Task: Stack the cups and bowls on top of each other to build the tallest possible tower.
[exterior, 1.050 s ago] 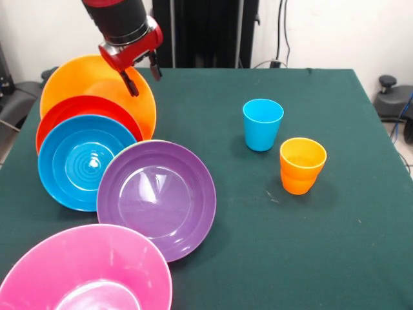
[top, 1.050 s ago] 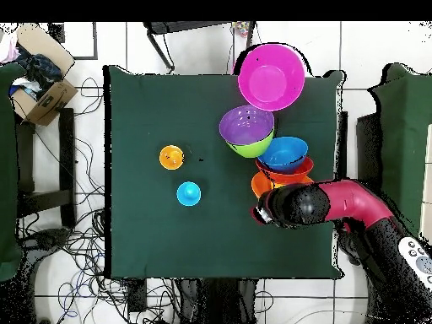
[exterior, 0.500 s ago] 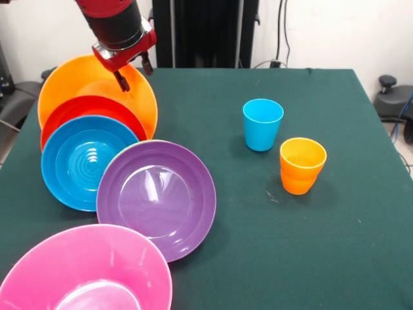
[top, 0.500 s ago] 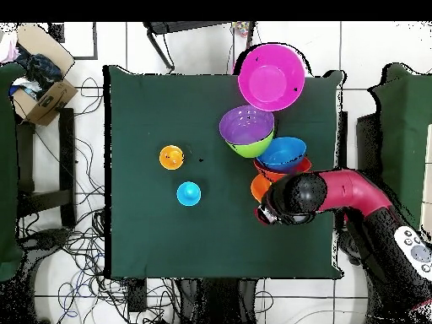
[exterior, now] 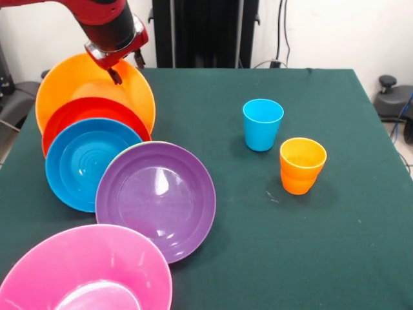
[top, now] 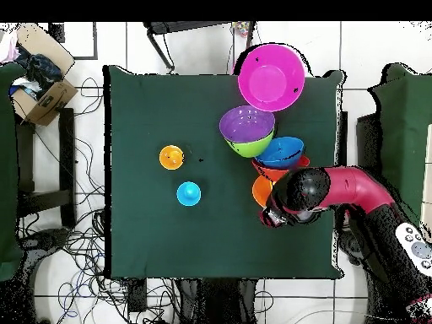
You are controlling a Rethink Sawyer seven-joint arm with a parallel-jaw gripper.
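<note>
Green table: only overhead shows green bowl; fingers spread, empty.

Glossy round plastic bowls in orange, red-orange, blue, purple, pink. Small tapered plastic cups in blue and orange. Dark green table cloth beneath.

pink bowl cut by bottom edge, orange bowl mostly under arm

The cups stand right of the overlapping bowls.
</note>
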